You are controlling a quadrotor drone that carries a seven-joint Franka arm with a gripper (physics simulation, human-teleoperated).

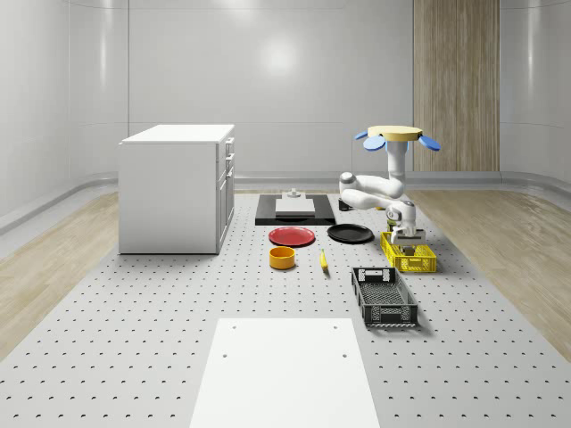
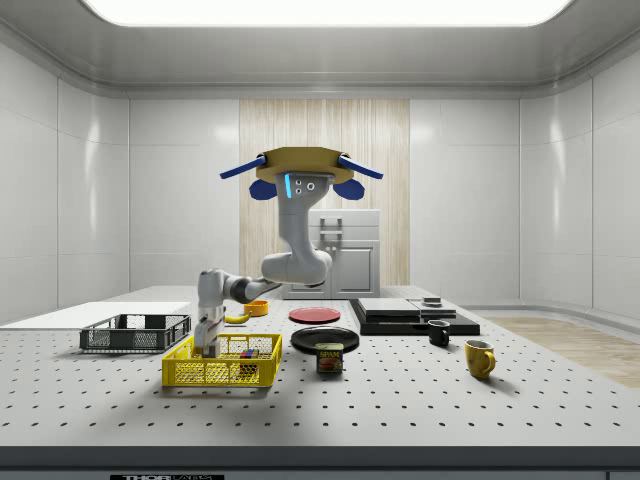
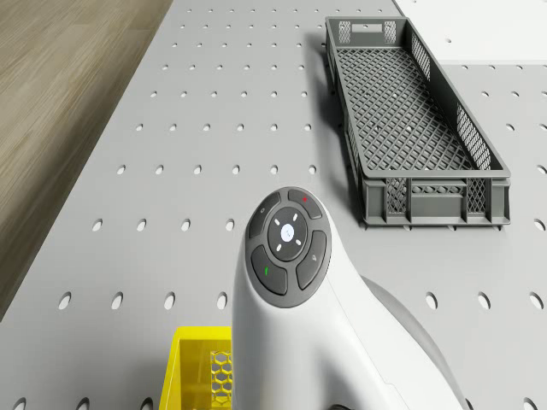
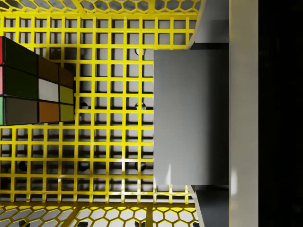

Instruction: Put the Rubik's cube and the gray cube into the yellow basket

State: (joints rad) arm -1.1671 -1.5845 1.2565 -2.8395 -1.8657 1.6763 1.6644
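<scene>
Drone (image 2: 302, 176) hovered above the yellow mesh basket (image 2: 222, 372); gripper (image 2: 209, 349) inside it, clamped on the plain gray cube (image 4: 189, 118), multicoloured Rubik's cube (image 4: 35, 85) alongside.

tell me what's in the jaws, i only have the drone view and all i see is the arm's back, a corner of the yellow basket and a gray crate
observer: The wrist view shows the jaws closed on the gray cube, over the mesh floor of the yellow basket.
operator: is the rubik's cube in there
observer: Yes. The Rubik's cube lies on the basket floor, beside the gray cube and apart from it.
operator: how low is the arm
observer: In the side view the jaws reach down inside the basket. The drone hovers above the table, toward the side view's right of the basket.
</scene>
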